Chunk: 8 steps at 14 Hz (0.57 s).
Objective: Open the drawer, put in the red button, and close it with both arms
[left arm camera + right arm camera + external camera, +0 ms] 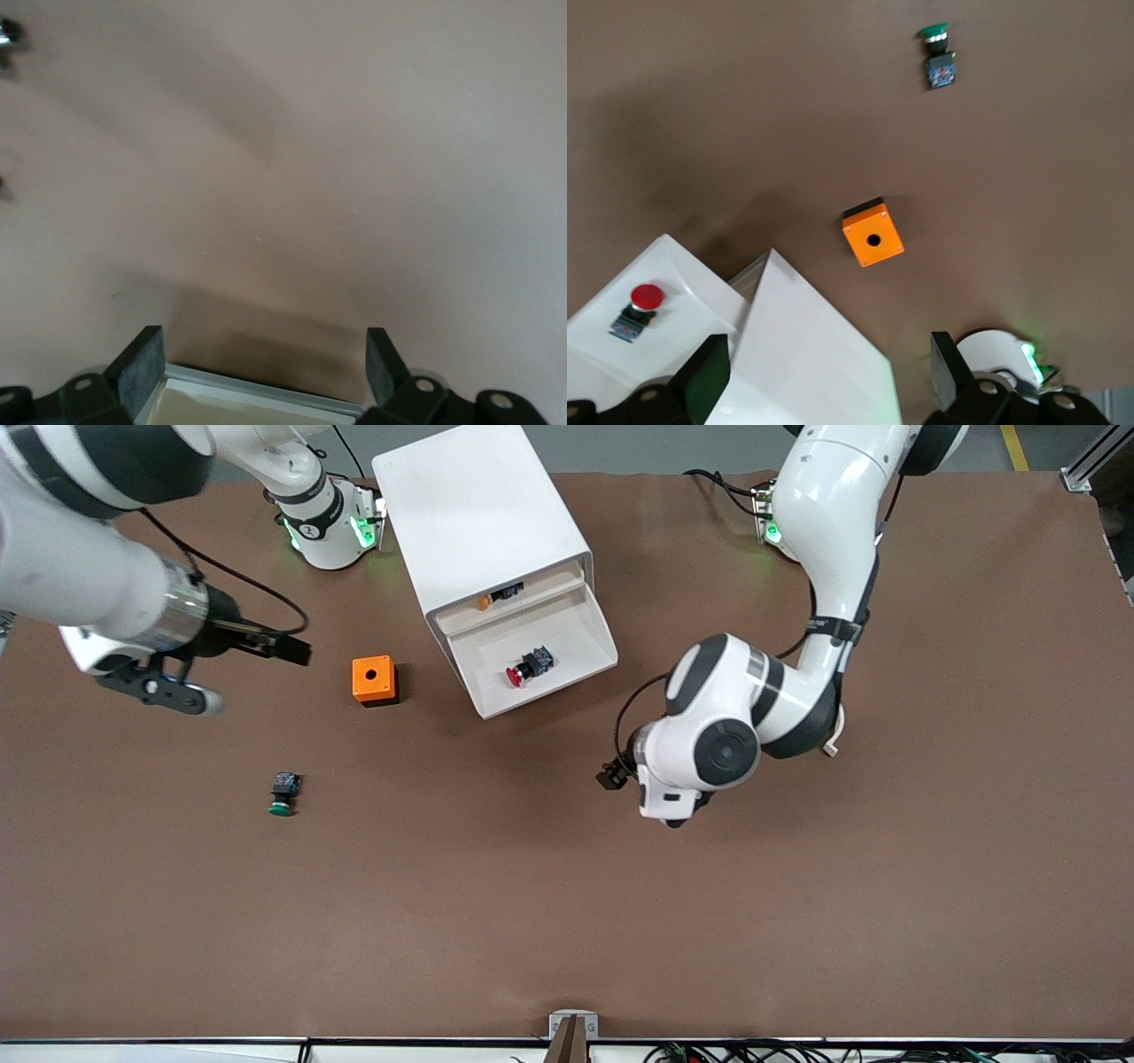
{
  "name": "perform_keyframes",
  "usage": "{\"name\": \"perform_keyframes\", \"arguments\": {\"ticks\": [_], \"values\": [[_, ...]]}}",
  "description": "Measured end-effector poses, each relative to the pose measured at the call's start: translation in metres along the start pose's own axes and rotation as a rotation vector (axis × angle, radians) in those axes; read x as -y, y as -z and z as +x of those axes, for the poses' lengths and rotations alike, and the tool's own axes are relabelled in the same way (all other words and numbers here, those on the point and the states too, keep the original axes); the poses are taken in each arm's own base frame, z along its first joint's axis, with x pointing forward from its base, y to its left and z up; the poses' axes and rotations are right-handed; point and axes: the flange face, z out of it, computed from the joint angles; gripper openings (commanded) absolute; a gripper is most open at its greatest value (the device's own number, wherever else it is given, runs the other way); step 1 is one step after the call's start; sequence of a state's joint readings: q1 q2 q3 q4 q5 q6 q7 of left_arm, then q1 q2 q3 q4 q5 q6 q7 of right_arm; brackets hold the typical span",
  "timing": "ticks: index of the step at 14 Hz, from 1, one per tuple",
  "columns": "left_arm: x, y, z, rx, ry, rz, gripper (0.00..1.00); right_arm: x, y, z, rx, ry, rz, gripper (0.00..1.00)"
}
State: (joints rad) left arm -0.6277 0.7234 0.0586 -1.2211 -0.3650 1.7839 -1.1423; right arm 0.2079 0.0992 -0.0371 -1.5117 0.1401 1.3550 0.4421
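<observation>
The right arm [80,576] reaches in from its base at the top of the front view, its forearm raised and stretched level over its own end of the desk [567,921]. The right gripper [226,669] hangs above bare desk beside the orange box [375,680], jaws released and holding nothing. The green button [283,794] lies nearer the front camera than that box, with wide bare desk around it. The white cabinet [483,522] stands mid-desk, its drawer [567,677] pulled out. The red button [529,666] lies inside the drawer, clear of its walls. The left arm [797,655] bends down from its base and folds at the elbow. The left gripper [673,815] points down over bare desk near the drawer's front edge, jaws released and empty.
</observation>
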Motion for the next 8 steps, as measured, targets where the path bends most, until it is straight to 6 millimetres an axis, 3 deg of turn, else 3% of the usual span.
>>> {"name": "perform_keyframes", "arguments": {"ticks": [2,5,8], "values": [[-0.012,-0.014,-0.04,-0.046,-0.076,0.018,1.0,-0.031,0.006,0.005,-0.009,0.047,0.005,1.0],[-0.021,-0.044,-0.09,-0.12,-0.179,0.075,1.0,-0.046,0.01,0.0,-0.04,0.087,-0.043,1.0],[-0.022,-0.062,-0.115,-0.108,-0.227,0.1,1.0,-0.067,0.015,-0.008,-0.079,0.138,-0.041,1.0]]}}
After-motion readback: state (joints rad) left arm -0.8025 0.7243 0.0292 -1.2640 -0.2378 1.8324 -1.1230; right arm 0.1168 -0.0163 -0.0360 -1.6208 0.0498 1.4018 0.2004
